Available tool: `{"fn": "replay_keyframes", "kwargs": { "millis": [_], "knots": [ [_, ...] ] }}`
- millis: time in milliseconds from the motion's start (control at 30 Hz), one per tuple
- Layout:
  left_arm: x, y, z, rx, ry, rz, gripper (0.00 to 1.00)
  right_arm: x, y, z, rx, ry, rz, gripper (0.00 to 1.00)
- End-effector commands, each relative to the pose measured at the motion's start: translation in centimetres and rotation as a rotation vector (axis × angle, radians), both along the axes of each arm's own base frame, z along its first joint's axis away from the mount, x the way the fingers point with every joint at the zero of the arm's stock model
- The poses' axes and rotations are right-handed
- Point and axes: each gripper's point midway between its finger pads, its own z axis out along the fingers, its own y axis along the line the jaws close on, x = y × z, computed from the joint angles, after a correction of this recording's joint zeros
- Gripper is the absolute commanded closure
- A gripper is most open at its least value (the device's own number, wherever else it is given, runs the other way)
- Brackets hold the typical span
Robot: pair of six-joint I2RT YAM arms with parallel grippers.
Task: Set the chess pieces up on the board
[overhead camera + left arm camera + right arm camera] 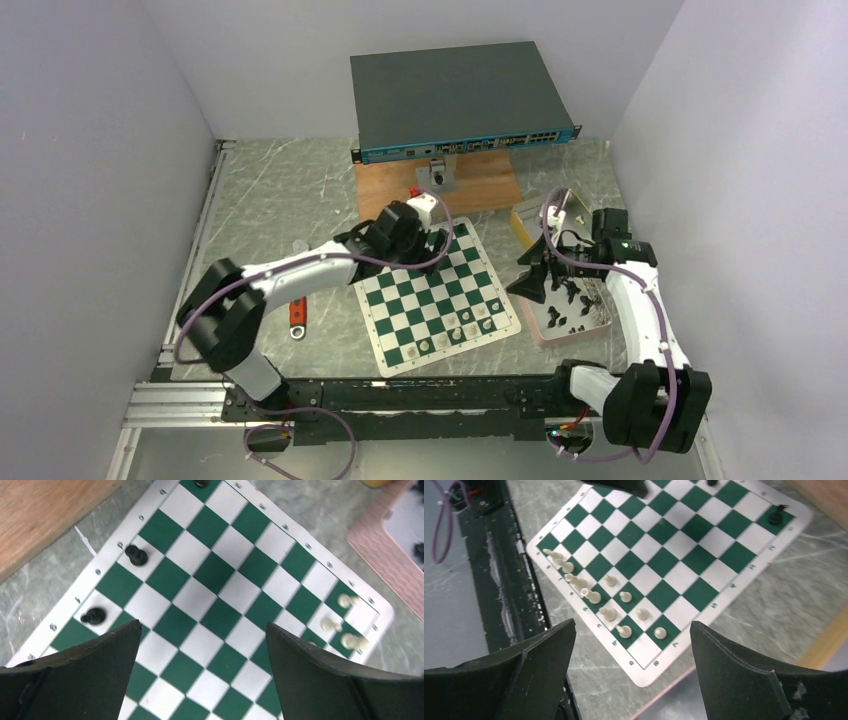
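The green-and-white board [435,300] lies mid-table. My left gripper [440,245] hovers over its far part, open and empty; in the left wrist view [203,625] its jaws stand wide apart above bare squares. Black chess pieces stand along the far edge [136,555], [93,615]. White pieces [460,330] fill the near rows, also in the right wrist view [594,597]. My right gripper [530,280] is open and empty [632,623], between the board's right corner and the pink tray [548,335], which holds several loose black pieces [570,295].
A yellow tin [530,220] stands behind the pink tray. A grey network switch [460,95] sits on a wooden board [480,185] at the back. A red-handled tool [297,318] lies left of the board. Walls close both sides.
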Motion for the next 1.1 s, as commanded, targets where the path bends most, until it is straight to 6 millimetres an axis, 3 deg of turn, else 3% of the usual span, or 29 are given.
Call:
{"fn": "replay_keyframes", "kwargs": {
  "millis": [0, 167, 367, 467, 767, 967, 1067],
  "knots": [
    [-1.7, 0.3, 5.5, -0.114, -0.146, -0.016, 0.00, 1.2, -2.1, 2.4, -0.022, -0.129, -0.063, 0.13],
    [-3.6, 2.9, 7.7, -0.188, -0.221, 0.012, 0.00, 2.1, -4.3, 2.4, -0.071, -0.143, -0.168, 0.12],
    [-5.6, 7.0, 9.5, -0.305, -0.264, 0.118, 0.00, 2.5, -6.1, 0.6, -0.191, -0.103, -0.199, 0.12],
    [-6.4, 8.0, 9.7, -0.332, -0.268, 0.099, 0.00, 2.7, -7.0, -0.2, -0.250, -0.097, -0.207, 0.12],
    [-7.8, 9.2, 8.5, -0.272, -0.247, 0.046, 0.00, 4.3, -8.1, -1.8, -0.206, 0.088, -0.422, 0.14],
    [-8.1, 9.1, 8.1, -0.271, -0.231, 0.034, 0.00, 5.0, -12.4, -4.4, -0.361, 0.157, -0.651, 0.15],
    [-8.2, 9.0, 7.8, -0.266, -0.221, 0.030, 0.00, 4.7, -14.0, -5.9, -0.426, 0.199, -0.703, 0.21]
  ]
}}
